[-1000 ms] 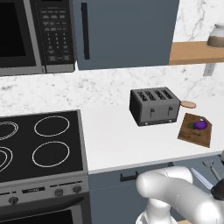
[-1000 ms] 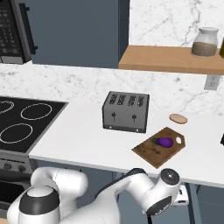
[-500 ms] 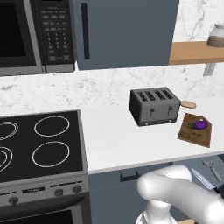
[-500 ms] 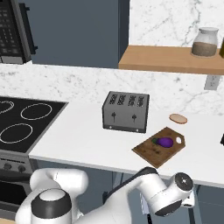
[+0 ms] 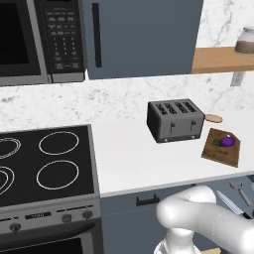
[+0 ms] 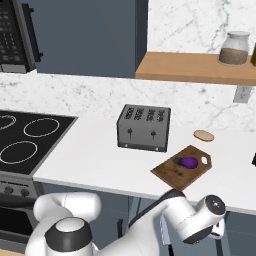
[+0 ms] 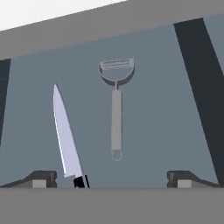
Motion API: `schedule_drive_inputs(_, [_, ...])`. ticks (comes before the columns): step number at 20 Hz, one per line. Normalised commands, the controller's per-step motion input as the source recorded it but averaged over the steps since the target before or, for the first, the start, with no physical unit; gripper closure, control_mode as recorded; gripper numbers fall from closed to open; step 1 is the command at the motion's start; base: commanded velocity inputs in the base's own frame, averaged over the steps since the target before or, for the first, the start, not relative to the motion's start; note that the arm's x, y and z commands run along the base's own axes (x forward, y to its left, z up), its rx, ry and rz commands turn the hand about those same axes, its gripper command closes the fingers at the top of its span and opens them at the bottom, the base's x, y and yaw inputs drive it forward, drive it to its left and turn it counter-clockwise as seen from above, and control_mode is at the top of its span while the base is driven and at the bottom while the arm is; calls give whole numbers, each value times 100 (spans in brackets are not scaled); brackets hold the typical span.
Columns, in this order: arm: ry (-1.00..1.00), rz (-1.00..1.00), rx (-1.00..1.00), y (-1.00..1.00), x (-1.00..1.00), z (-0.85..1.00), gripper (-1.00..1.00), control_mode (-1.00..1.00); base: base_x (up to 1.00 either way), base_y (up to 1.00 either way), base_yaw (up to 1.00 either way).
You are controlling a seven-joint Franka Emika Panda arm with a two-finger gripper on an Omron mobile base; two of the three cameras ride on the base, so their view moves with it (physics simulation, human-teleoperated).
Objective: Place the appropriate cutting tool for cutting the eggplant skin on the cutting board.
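The cutting tool (image 7: 116, 118), a slim grey peeler with a wider head, lies in an open drawer beside a longer pointed knife (image 7: 65, 135). My gripper (image 7: 111, 180) hovers over them, open wide, its fingertips (image 7: 41, 179) spread to either side with nothing between them. From the left base camera the cutting tool (image 5: 239, 191) and the knife (image 5: 230, 203) show below the counter edge at the right. The dark-brown cutting board (image 5: 218, 151) lies on the counter right of the toaster. The purple eggplant (image 5: 226, 142) rests on it. The right base view has the board (image 6: 175, 170) and the eggplant (image 6: 188, 162) too.
A dark toaster (image 5: 174, 120) stands mid-counter, with a small round tan disc (image 5: 214, 118) behind the board. The stove (image 5: 44, 163) lies to the left under a microwave. A wooden shelf with a jar (image 6: 234, 48) hangs above. The drawer floor (image 7: 166, 109) is grey.
My arm has swung further right and lower, below the counter edge. Board, eggplant and toaster have not moved. The gripper stays open.
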Motion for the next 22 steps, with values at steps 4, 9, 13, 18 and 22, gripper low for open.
schedule_drive_inputs(4, [0, -10, 0, 0, 2, -24, -100, -100, 0, 0, 0])
schedule_drive_inputs(9, [0, -10, -1, 0, 11, -16, -100, -100, 0, 0, 0])
schedule_drive_inputs(13, [0, -5, -4, 0, 8, -19, -100, -100, 0, 0, 0])
schedule_drive_inputs(18, [2, -1, -3, 0, 8, -23, -100, -100, 0, 0, 0])
schedule_drive_inputs(22, [0, 0, -2, 4, 2, -34, -100, -100, 0, 0, 0])
